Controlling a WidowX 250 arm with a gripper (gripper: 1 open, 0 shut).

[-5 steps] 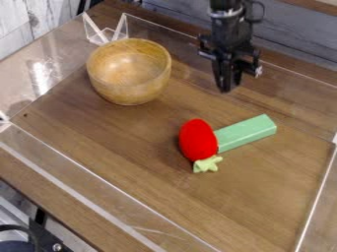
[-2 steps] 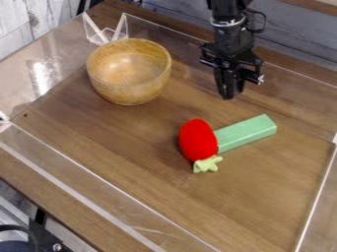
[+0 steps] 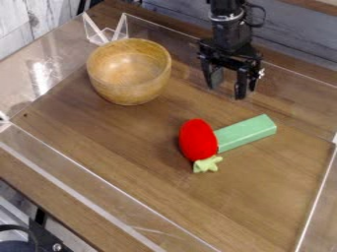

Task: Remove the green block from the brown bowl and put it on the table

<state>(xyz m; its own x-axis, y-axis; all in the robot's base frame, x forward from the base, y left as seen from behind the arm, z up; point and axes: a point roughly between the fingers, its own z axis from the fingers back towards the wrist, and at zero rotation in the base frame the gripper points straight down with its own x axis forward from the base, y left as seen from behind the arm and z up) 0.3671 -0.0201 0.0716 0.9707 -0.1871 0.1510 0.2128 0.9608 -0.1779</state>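
1. Step-wise, it looked like the tail end of the job tbh. The green block [image 3: 245, 133] was lying flat on the surface [image 3: 118, 167], not in the brown bowl [image 3: 129, 71], and the bowl looked empty inside. So my read: placement basically done, only backing off left.

2. The claw [image 3: 231, 83] was hanging pointed down, fingers spread apart w/ nothing between them. Not touching anything afaict.

3. Block's spot relative to the claw: below it and a bit toward the camera side, slightly to the right in the pic, clearly apart from the fingertips. The bowl sat off to the claw's left in the view, well apart.

4. A red strawberry toy [image 3: 199, 141] w/ a little green stem was beside the block's near end, looked like touching or just about, can't say 100%. Not part of the task.

5. Next move, imo: if anything, lift straight up and clear out w/o clipping the block or nudging the strawberry. No regrasp needed unless someone wants the block farther from the toy.

6. Materials/shapes:
- block: pale green, smooth, plain long bar w/ flat faces, prob easy to pinch across the narrow side
- bowl: light wood, round, thick rim, rounded sides, grain visible inside
- surface: brown wood-grain, w/ a clear plastic raised edge [image 3: 79, 202] round it, a bit glary
- strawberry: rounded, matte red, looks like it could roll
- claw: black, hard-looking, thin fingers
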